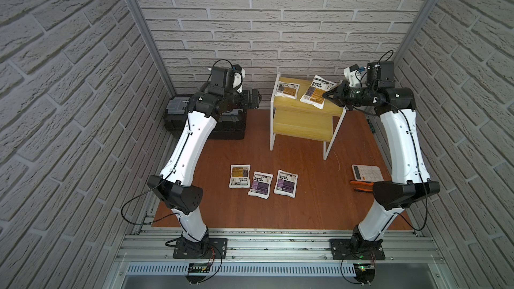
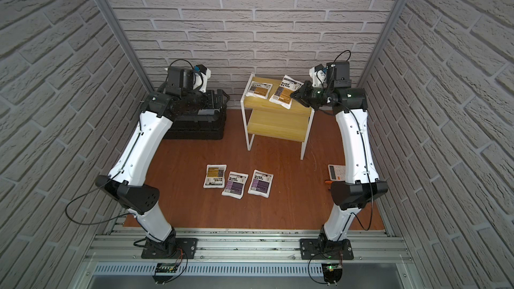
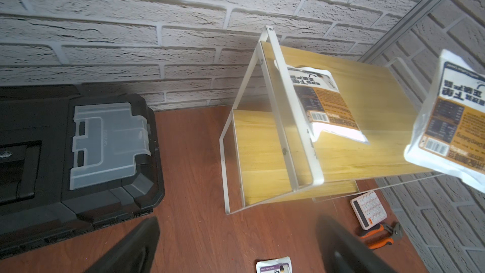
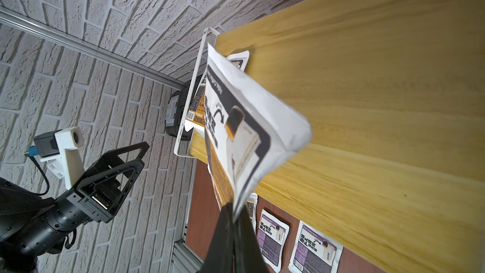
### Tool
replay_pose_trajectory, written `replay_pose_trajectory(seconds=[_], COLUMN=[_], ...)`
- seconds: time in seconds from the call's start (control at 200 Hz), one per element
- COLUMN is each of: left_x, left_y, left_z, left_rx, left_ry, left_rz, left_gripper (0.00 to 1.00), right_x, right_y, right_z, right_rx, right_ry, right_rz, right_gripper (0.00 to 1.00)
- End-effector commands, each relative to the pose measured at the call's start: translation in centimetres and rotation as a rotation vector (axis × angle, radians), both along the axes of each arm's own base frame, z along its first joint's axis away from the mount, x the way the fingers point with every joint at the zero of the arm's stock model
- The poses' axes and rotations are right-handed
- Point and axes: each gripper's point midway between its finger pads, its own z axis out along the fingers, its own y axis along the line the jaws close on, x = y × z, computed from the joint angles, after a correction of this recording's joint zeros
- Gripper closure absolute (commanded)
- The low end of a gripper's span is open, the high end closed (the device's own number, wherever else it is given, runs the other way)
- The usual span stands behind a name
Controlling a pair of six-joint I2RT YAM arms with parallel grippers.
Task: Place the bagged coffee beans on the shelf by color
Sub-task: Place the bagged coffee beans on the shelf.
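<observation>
While right claw pinches corner, yellow pouch hangs over shelf.

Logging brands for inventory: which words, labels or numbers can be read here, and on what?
No text reads clearly.
yellow pouch in the right gripper: big printed characters and a barcode, blurred.
toolbox lid: embossed word, too small.
calculator keys: too small.
</observation>
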Motion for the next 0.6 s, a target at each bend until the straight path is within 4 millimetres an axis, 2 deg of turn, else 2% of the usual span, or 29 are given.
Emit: replay_pose_trajectory(seconds=[0.0,0.33,0.595], left_x=[0.5,0.8,0.8], left_y=[0.4,0.1,0.1], left_z=[0.8,0.2,-0.1], left_rx=[0.009,0.008,0.007], left_ry=[-0.032,-0.018,-0.009], left_rz=[0.008,0.003,0.0], left_gripper=[0.01,0.01,0.01], right_x=[0.7,2.7,4.9], right_y=[-0.3,-0.2,-0.5], right_z=[0.2,-1.4,-2.1], right_rx=[-0.024,-0.017,-0.01], right_ry=[-0.028,0.009,0.017], right_rz=[-0.001,-0.007,-0.044], right_gripper=[0.98,0.97,0.83])
